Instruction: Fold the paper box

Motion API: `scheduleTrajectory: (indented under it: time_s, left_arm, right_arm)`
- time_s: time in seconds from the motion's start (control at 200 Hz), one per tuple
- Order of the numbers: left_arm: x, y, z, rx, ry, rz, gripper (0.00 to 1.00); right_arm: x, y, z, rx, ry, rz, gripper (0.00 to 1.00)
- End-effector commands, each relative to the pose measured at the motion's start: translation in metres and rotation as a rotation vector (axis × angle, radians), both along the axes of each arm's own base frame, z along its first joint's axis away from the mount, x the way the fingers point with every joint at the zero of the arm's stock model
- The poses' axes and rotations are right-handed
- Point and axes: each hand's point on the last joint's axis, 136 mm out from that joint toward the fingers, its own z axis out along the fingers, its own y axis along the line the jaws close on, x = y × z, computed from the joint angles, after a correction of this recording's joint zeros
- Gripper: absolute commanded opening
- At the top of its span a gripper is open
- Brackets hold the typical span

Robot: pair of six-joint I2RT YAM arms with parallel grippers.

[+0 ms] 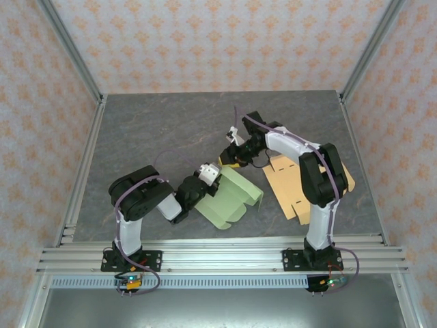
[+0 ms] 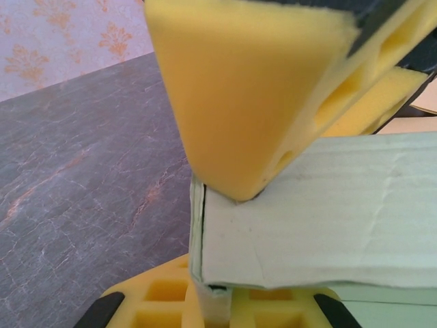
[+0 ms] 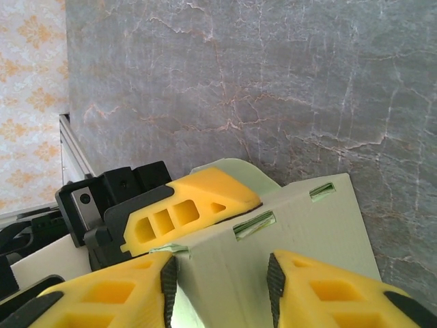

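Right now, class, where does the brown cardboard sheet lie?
Seen from above, the brown cardboard sheet lies on the right half of the table, beneath the right arm, right of the green paper box.

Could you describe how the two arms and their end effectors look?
The left arm and right arm have white links, black joints and thin looping cables. The left end effector and right end effector have yellow fingers with cut-outs and dark pads.

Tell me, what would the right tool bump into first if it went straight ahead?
The green paper box: its slotted panel lies right by the right tool's open fingers, so it would probably push into that first. The left tool, pinching the same box, sits beside; depth is hard to judge.
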Motion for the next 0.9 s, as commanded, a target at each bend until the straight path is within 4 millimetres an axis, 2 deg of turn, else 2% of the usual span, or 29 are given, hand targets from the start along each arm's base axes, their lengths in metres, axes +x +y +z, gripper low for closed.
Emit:
scheduleTrajectory:
  time_s: [0.0,0.155,0.28,0.435,0.521,0.711,0.891]
  left_arm:
    - [-0.002,0.000,-0.014,0.058,0.018,0.006,0.00]
    - [0.001,-0.001,-0.017,0.048,0.031,0.019,0.00]
    - [0.003,-0.005,-0.016,0.035,0.032,0.011,0.17]
    - [-0.003,-0.013,-0.017,0.019,0.049,-0.041,0.21]
    - [-0.004,-0.011,-0.023,0.035,0.057,-0.035,0.19]
    - [0.000,-0.003,-0.038,0.079,0.067,0.022,0.00]
    - [0.008,0.011,-0.037,0.108,0.051,0.129,0.00]
  right_arm:
    - [-0.013,0.002,-0.001,-0.033,0.000,-0.013,0.43]
    - [-0.013,-0.003,-0.007,-0.057,-0.008,-0.040,0.41]
    - [-0.012,0.004,-0.012,-0.033,0.003,-0.048,0.36]
    - [-0.011,0.009,-0.012,-0.017,0.001,-0.050,0.34]
    - [-0.011,0.007,-0.010,-0.024,-0.004,-0.056,0.33]
    - [-0.011,0.008,-0.006,-0.002,-0.012,-0.073,0.32]
    - [-0.011,0.013,-0.005,0.018,-0.019,-0.102,0.32]
